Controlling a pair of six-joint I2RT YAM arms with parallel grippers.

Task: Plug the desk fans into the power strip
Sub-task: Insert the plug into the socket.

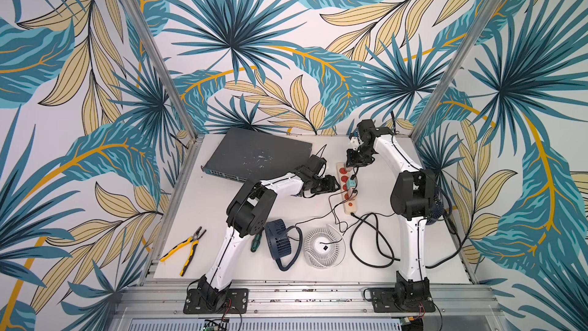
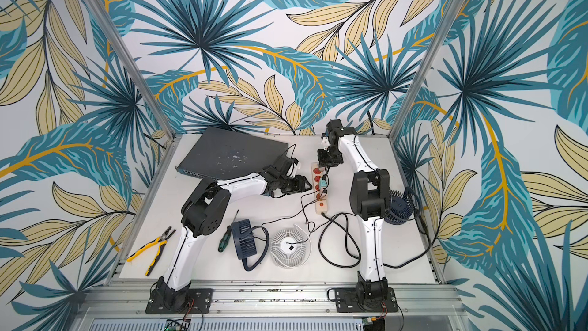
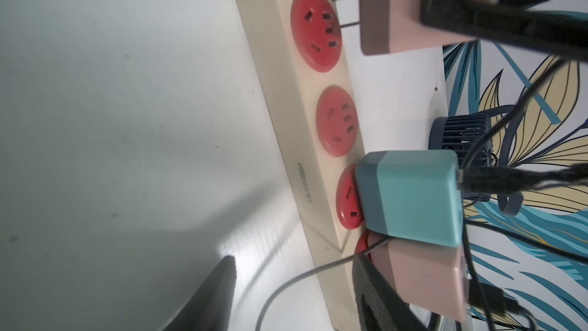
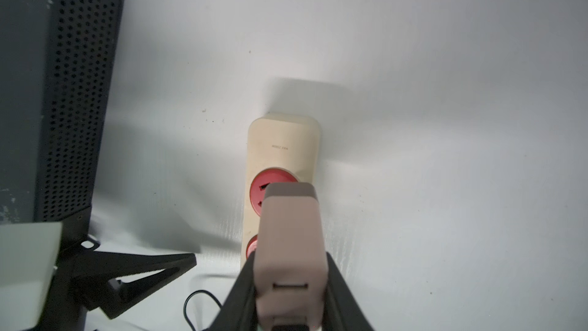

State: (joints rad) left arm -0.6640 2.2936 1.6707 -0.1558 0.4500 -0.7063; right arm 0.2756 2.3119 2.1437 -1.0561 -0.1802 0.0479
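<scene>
The cream power strip (image 1: 344,179) (image 2: 317,179) (image 3: 286,141) (image 4: 281,141) lies mid-table with its red sockets facing up. My right gripper (image 1: 353,167) (image 4: 291,259) is shut on a pink plug (image 3: 413,11) (image 4: 291,234). The plug hovers over the far end socket (image 3: 315,30), prongs just outside it. My left gripper (image 1: 334,184) (image 3: 292,257) is open at the strip's left side; one fingertip (image 3: 227,269) is over the table and the other sits by a plugged-in pink adapter (image 3: 423,278). A dark blue desk fan (image 1: 280,240) and a white fan (image 1: 323,245) lie near the front.
A teal adapter (image 3: 413,199) fills a middle socket. A dark grey network switch (image 1: 257,154) lies at the back left. Pliers (image 1: 184,246) and a screwdriver (image 1: 256,242) lie front left. The thick black cord (image 1: 372,240) loops front right. Another blue fan (image 1: 437,211) stands behind my right arm.
</scene>
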